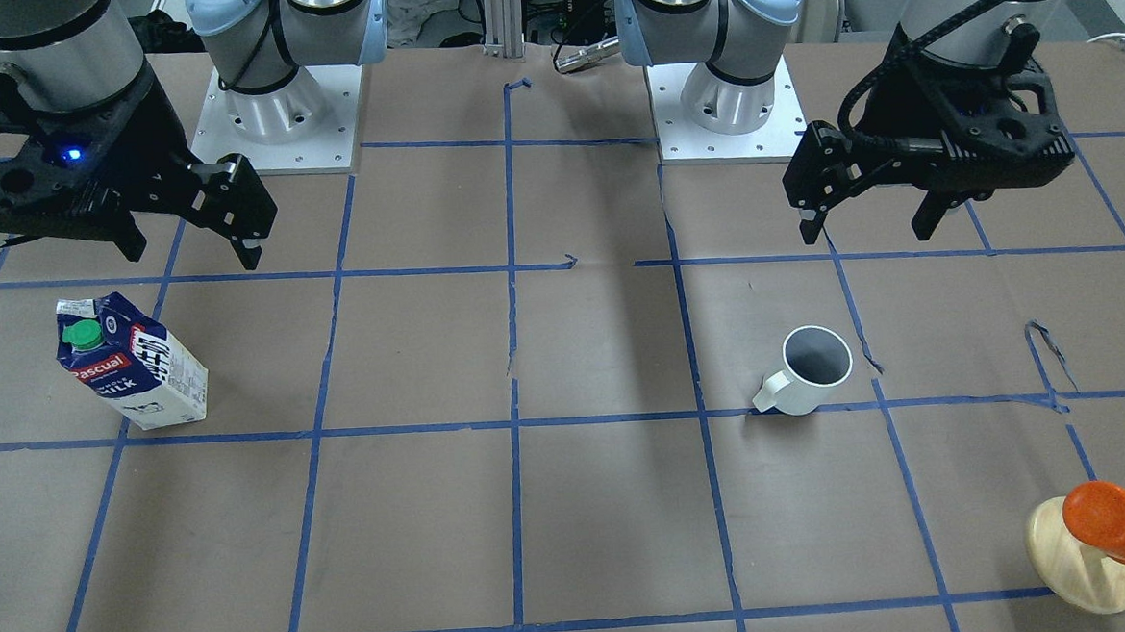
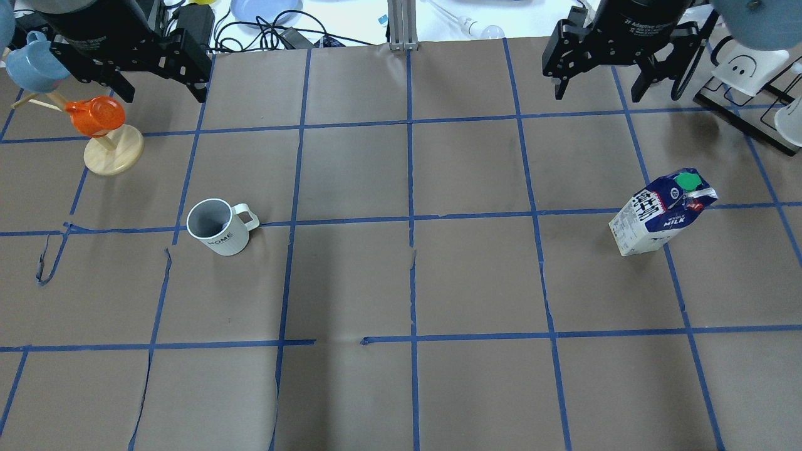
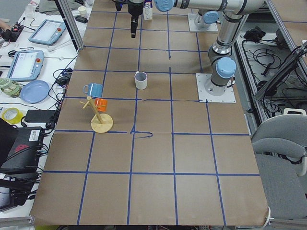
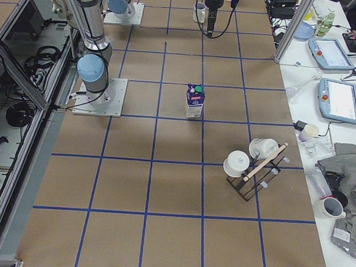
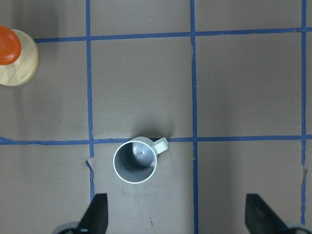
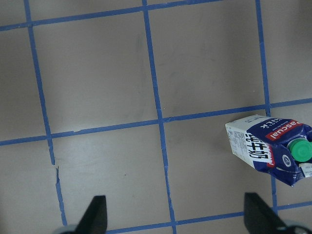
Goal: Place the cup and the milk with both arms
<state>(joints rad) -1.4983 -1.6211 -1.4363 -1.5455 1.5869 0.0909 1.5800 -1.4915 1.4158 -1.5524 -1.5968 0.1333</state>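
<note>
The white cup [image 2: 216, 228] stands upright on the table's left half, its handle pointing toward the middle; it also shows in the front view [image 1: 811, 370] and the left wrist view [image 5: 135, 161]. My left gripper [image 2: 164, 97] hangs open and empty high above the table, beyond the cup. The blue and white milk carton [image 2: 658, 213] with a green cap stands upright on the right half, also in the front view [image 1: 132, 363] and the right wrist view [image 6: 268, 148]. My right gripper [image 2: 596, 95] is open and empty, high, beyond and left of the carton.
A wooden mug tree [image 2: 116, 160] with an orange cup [image 2: 94, 116] and a blue cup [image 2: 34, 62] stands at the far left. A black rack with white cups [image 4: 255, 166] stands at the far right. Blue tape lines grid the brown paper table cover.
</note>
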